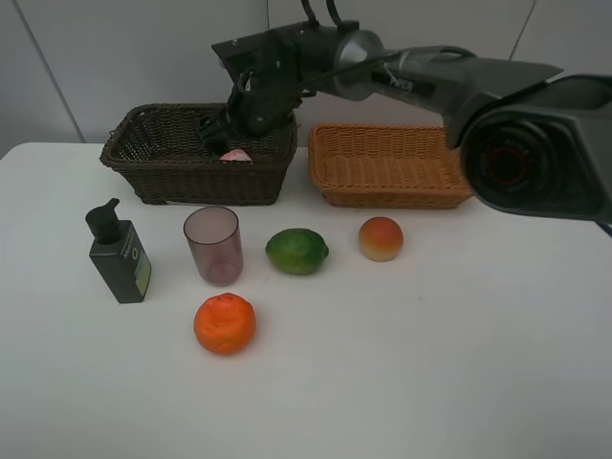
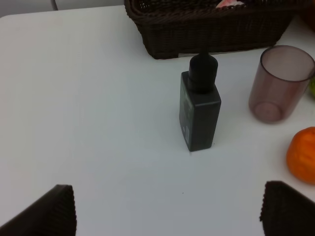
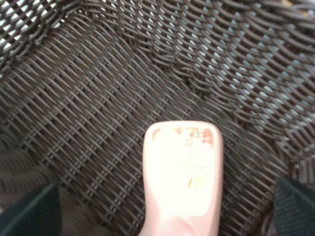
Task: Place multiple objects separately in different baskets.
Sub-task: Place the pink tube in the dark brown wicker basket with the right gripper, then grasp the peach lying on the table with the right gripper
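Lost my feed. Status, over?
Left gripper open above table near pump bottle. Right gripper open over pink bottle, lying in dark basket. Tan basket empty. Nothing blocking.

We see rough woven wicker on dark basket (image 1: 191, 182) and tan basket (image 1: 382, 177). Cup (image 1: 213, 244): smooth translucent plastic; table (image 1: 430, 363) matt.
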Robot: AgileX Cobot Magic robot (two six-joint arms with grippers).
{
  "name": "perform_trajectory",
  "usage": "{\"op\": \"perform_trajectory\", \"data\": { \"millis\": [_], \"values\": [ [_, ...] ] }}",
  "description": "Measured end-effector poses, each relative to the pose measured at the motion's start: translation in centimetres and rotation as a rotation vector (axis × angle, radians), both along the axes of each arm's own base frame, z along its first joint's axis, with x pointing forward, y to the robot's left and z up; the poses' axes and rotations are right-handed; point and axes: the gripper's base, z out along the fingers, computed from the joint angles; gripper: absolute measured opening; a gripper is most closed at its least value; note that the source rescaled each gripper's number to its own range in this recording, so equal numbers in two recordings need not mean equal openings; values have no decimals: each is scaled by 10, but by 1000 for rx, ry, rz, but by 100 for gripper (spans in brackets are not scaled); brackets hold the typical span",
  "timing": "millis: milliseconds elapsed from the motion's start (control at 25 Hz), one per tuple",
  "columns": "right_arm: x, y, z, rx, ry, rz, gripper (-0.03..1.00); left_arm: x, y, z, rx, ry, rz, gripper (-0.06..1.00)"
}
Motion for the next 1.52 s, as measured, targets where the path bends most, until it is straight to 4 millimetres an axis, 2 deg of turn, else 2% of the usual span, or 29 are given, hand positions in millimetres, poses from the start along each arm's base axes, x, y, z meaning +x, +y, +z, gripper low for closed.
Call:
{"op": "perform_trajectory", "data": {
  "millis": [200, 320, 480, 760, 920, 1000, 1240, 1360, 1520],
  "values": [
    [-16, -14, 56, 7, 43, -49, 91, 0, 0, 0, 0, 0, 0, 97],
    [-27, -28, 76, -18, 131, -145, 91, 0, 0, 0, 0, 0, 0, 97],
    [-34, -50, 78, -124, 249, -295, 91, 0, 0, 0, 0, 0, 0, 97],
    [-43, -68, 87, -128, 289, -378, 91, 0, 0, 0, 0, 0, 0, 97],
    [-55, -96, 74, -179, 364, -442, 91, 0, 0, 0, 0, 0, 0, 97],
    [-63, -112, 60, -193, 398, -477, 91, 0, 0, 0, 0, 1, 0, 97],
    [-89, -156, 32, -125, 430, -562, 91, 0, 0, -1, 0, 2, 0, 97],
    [-97, -169, 12, -109, 444, -595, 91, 0, 0, -1, 0, 2, 0, 97],
    [-107, -175, -13, -81, 449, -614, 91, 0, 0, -1, 0, 2, 0, 97]
  ]
}}
